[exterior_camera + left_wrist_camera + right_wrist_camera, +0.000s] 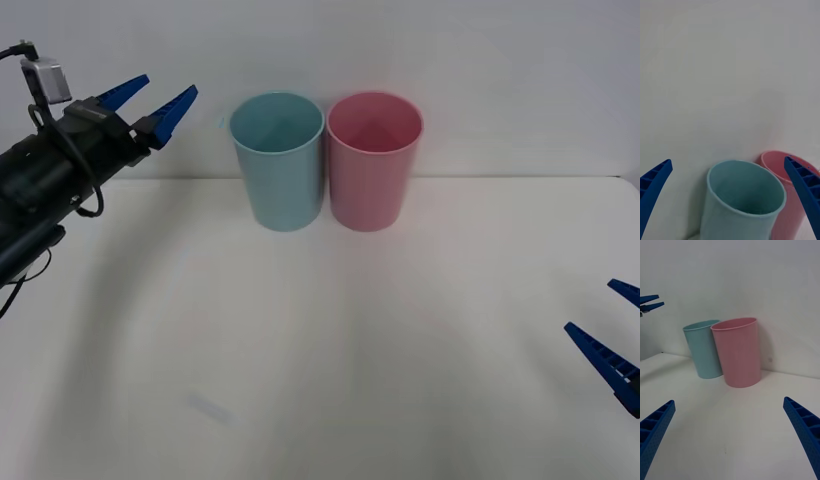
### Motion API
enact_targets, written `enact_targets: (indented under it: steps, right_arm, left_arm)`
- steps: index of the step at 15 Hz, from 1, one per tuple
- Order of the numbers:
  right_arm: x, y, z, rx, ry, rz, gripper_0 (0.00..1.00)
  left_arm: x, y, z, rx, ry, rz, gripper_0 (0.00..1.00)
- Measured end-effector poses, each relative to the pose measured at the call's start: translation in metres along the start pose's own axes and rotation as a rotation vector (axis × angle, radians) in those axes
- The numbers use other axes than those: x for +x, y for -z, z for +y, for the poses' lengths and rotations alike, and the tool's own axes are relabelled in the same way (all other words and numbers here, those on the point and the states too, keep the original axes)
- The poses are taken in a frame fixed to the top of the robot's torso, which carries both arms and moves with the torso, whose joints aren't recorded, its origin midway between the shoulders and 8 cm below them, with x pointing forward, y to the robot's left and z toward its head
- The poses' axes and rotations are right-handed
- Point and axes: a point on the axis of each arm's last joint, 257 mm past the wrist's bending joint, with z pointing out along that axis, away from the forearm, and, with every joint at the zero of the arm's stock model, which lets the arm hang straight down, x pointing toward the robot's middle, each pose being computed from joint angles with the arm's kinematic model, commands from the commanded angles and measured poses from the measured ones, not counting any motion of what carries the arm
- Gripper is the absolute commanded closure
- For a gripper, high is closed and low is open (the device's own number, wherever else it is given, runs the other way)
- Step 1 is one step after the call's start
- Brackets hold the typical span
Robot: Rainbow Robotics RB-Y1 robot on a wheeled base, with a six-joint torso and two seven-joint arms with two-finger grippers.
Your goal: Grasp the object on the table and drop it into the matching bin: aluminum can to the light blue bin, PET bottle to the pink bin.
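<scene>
The counter (pixel 330 380) is the largest item: one white, matte surface that spans the front view from the back wall to the near edge.

Two bins stand upright at the back of the counter, just beside each other with their sides close enough that contact cannot be confirmed. One is the light blue bin (pixel 277 160); it stands on the robot's left. One is the pink bin (pixel 374 160); it stands on the robot's right. Both are of the same shape and height.

The front view looks down into both bin mouths, and no content is discernible in either. The right wrist view shows the two bins from the side from slightly above rim level, with their full outer walls and their bases on the counter. The left wrist view looks down from above at the rim and part of the interior of the light blue bin, with the pink bin's rim partly behind one finger. The red can cannot be located on the counter; whether it lies inside a bin cannot be told.

Two grippers are present. The left gripper (pixel 155 100) is raised above the counter, to the robot's left of the light blue bin and well above rim level; its two blue fingers are apart and hold nothing. The right gripper (pixel 620 325) sits low at the right edge of the front view, well apart from the bins; its two fingers are spread wide and hold nothing.
</scene>
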Motion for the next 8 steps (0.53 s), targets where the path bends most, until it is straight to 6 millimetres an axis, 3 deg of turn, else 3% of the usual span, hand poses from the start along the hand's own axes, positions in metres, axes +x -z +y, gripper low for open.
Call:
enact_targets:
  steps: [8]
  right_arm:
    - [0.0, 0.0, 0.0, 0.0, 0.0, 0.0, 0.0]
  left_arm:
    - [-0.001, 0.121, 0.013, -0.018, -0.067, 0.024, 0.0]
